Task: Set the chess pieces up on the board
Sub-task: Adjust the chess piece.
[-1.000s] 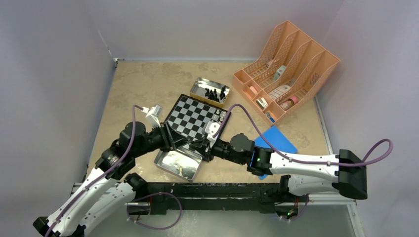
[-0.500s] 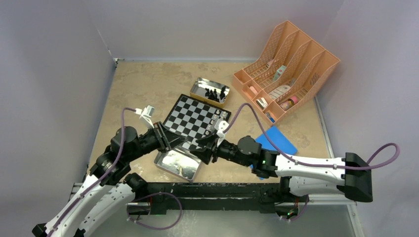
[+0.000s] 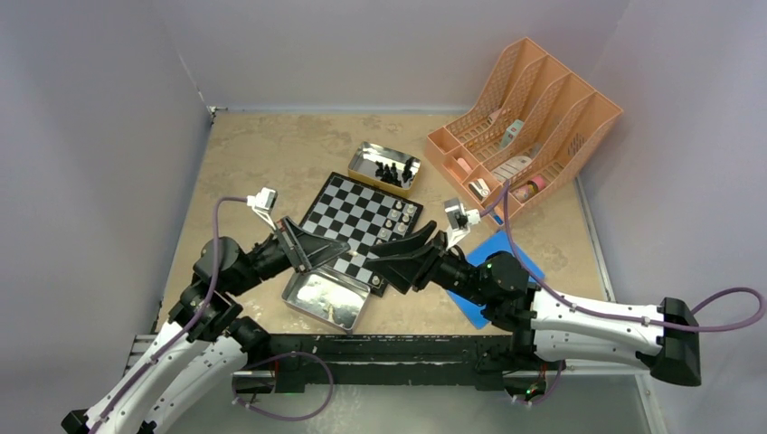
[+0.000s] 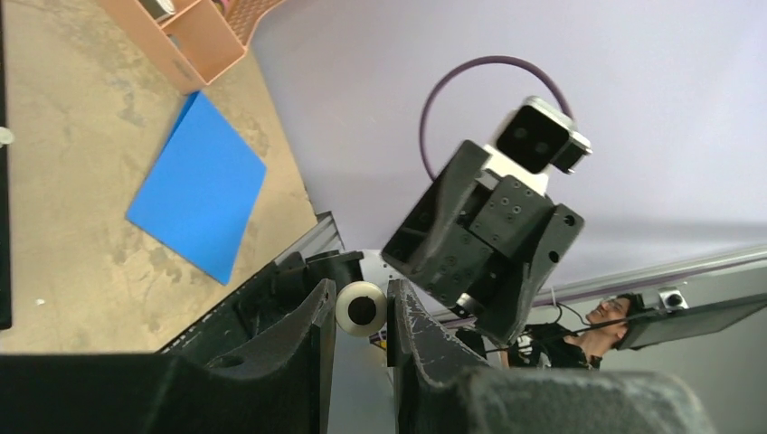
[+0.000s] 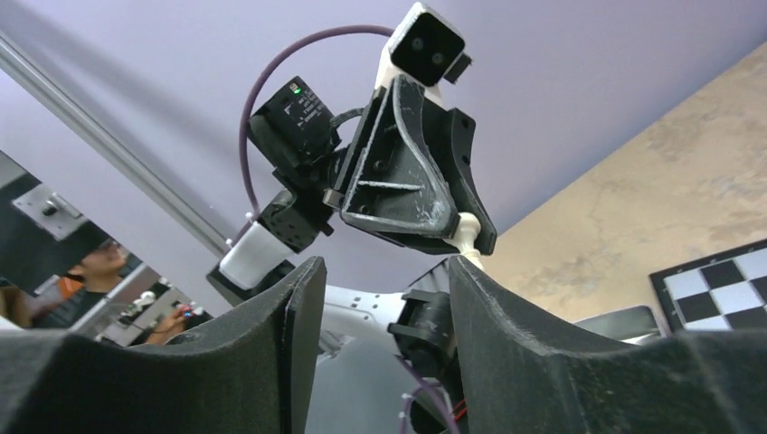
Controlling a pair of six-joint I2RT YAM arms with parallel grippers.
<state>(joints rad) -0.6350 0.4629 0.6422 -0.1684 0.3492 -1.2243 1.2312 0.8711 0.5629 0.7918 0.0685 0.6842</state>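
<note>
Tan tabletop [image 3: 262, 154], one board [image 3: 348, 212], two tins [image 3: 317, 294]

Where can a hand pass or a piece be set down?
Tan tabletop is bare between the left wall and the black-and-white checkered board, its middle squares too. Crowded: left fingers, right fingers and shiny metal tin along its near edge.

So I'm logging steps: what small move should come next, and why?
Probably move the right gripper in to take the piece from the left gripper: the left is pinching a cream-white piece, while the right gripper stands open and apart from it.
</note>
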